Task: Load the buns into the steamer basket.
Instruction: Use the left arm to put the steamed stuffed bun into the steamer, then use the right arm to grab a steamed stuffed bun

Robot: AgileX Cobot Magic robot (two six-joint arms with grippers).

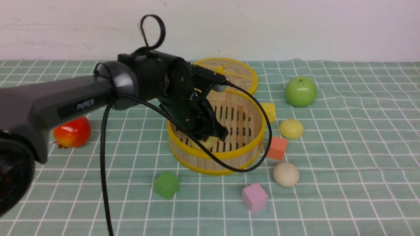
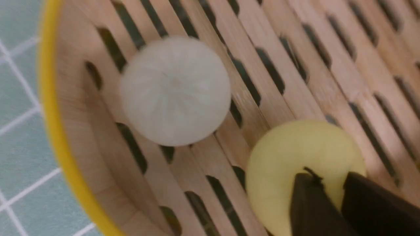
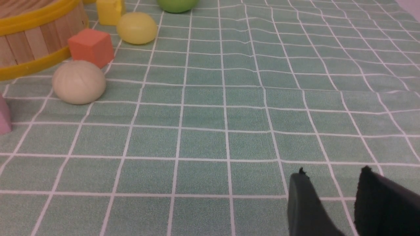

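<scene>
My left arm (image 1: pixel 65 98) hangs over the steamer basket (image 1: pixel 193 160), which holds a white bun (image 2: pixel 175 90) and a yellow bun (image 2: pixel 295 147). The left claw (image 2: pixel 328 178) has its tips nearly together at the yellow one, and I can't tell if it grips. A spare yellow bun (image 1: pixel 291 128), beige bun (image 1: pixel 286 174) and orange cube (image 1: pixel 277 148) sit beside the basket on the worktop (image 1: pixel 361 147); right claw (image 3: pixel 331 177) slightly parted, empty; arm reads PIPER.

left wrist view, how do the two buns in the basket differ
The off-white bun is paler, with faint pleat lines; the pale yellow bun looks smooth. The off-white bun lies free near the wall of the steamer basket; the pale yellow bun sits at the fingertips of the left gripper, partly hidden by them. Both are round and inside the basket.
</scene>
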